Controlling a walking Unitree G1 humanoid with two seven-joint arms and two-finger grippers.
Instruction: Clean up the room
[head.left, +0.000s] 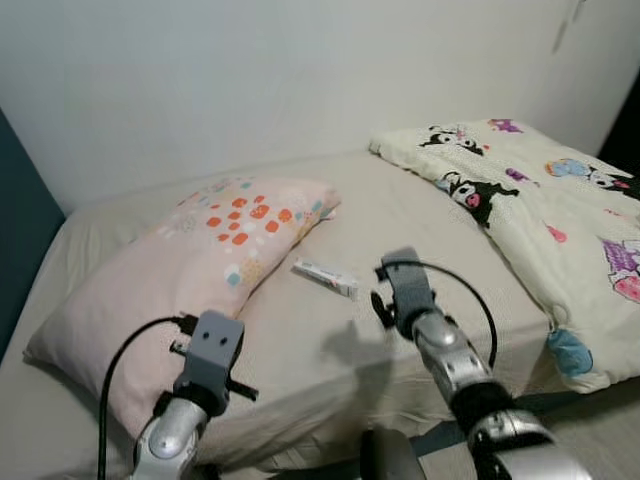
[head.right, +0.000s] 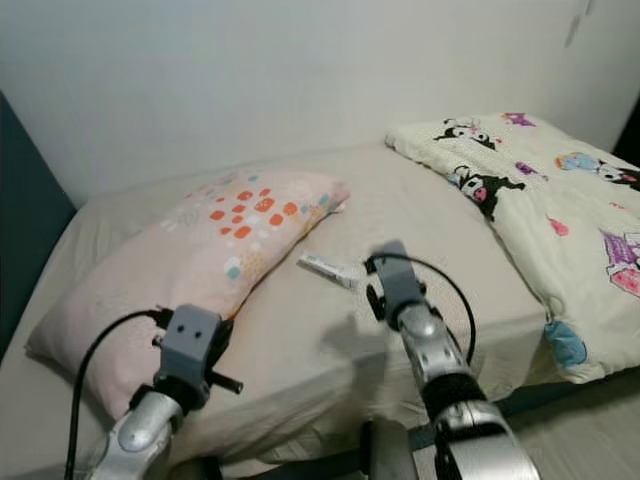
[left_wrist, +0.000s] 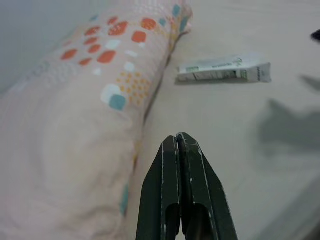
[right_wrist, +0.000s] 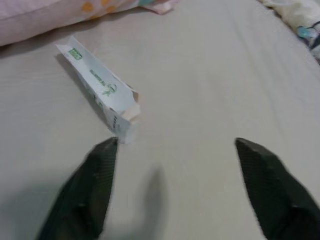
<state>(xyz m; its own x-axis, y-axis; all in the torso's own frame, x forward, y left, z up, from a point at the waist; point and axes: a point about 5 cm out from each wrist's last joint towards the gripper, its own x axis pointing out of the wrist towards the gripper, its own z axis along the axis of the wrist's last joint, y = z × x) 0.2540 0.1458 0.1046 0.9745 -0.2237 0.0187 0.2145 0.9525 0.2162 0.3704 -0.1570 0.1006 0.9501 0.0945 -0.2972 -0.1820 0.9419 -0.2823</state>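
A small white box with green print (head.left: 326, 277) lies flat on the beige bed sheet (head.left: 420, 215), just off the corner of a pink pillow with orange dots (head.left: 200, 255). My right gripper (right_wrist: 175, 150) hovers open right over the sheet, its fingers (right_wrist: 92, 187) spread wide, the near end of the box (right_wrist: 100, 92) just beyond one fingertip. My left gripper (left_wrist: 177, 142) is shut and empty, raised beside the pillow (left_wrist: 85, 110), with the box (left_wrist: 223, 70) further ahead of it.
A cream blanket with cartoon characters (head.left: 545, 205) covers the bed's right side and hangs over the front edge. A white wall (head.left: 300, 70) runs behind the bed. A dark blue panel (head.left: 20, 230) stands at the left.
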